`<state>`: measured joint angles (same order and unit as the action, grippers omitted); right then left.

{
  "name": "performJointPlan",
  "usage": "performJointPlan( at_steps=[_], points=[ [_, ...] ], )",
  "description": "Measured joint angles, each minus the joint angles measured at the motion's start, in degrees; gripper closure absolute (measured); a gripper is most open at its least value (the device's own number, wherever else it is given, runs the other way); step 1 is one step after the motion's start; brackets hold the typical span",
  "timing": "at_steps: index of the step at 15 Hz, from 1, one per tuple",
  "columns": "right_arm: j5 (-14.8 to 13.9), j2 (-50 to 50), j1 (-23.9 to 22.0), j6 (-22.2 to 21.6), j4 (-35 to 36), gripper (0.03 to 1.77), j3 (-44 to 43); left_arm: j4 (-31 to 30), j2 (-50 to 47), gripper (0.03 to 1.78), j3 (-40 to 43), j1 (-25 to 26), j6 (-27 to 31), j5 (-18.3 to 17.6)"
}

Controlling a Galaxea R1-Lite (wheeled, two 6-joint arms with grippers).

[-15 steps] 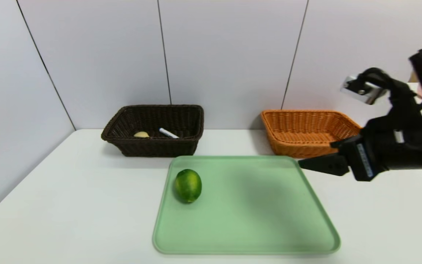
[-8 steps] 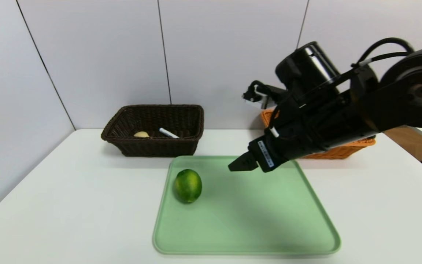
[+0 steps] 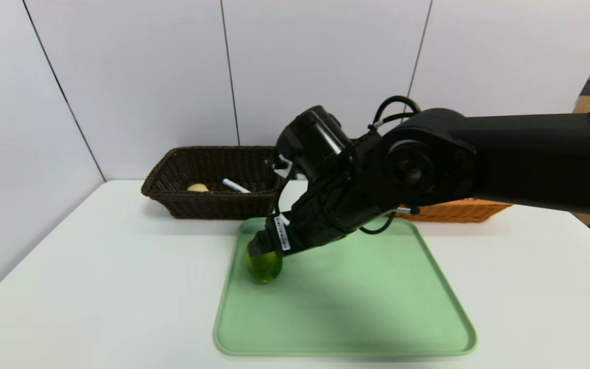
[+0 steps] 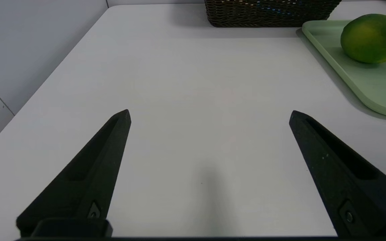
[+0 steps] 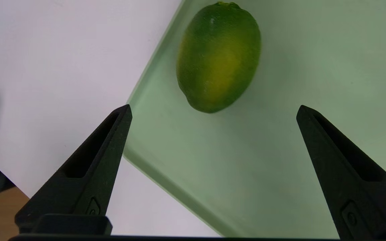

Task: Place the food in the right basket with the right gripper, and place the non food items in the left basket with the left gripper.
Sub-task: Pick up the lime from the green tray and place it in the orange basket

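Note:
The lime (image 3: 265,270) lies at the far-left part of the green tray (image 3: 346,307). My right gripper (image 3: 257,249) hovers just above it, open. In the right wrist view the lime (image 5: 218,57) sits just beyond the tips of the right gripper (image 5: 213,109), with nothing between the fingers. The dark brown basket (image 3: 223,207) holds the yellow spatula head (image 3: 197,188) and the white marker (image 3: 236,186). The orange basket (image 3: 454,210) is mostly hidden behind my right arm. My left gripper (image 4: 209,112) is open and empty above bare table left of the tray, out of the head view.
The white table (image 3: 95,287) meets grey wall panels at the back and on the left. In the left wrist view the tray's edge (image 4: 374,97), the lime (image 4: 374,38) and the dark basket (image 4: 270,13) lie ahead.
My right arm has swung from the right side, past the orange basket, leftward across the tray and down to the lime. The lime and the left gripper have not moved.

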<state>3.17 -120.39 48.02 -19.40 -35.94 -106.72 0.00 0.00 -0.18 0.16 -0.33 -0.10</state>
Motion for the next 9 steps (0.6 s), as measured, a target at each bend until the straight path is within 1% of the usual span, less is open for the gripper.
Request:
performJointPlan(
  at_steps=[2,4,9],
  points=[
    [-2.35,-2.71,1.32,-2.60,0.00,0.10,-2.07,0.00,0.00,0.12,0.00,0.00,0.00,0.00],
    [-5.29,-4.90,2.33,-3.32,0.06,0.10,-3.47,0.00,0.00,0.12,0.00,0.00,0.00,0.02],
    [-10.24,-8.96,3.17,-4.02,0.80,0.10,-4.80,0.00,0.00,0.12,0.00,0.00,0.02,0.00]
  ],
)
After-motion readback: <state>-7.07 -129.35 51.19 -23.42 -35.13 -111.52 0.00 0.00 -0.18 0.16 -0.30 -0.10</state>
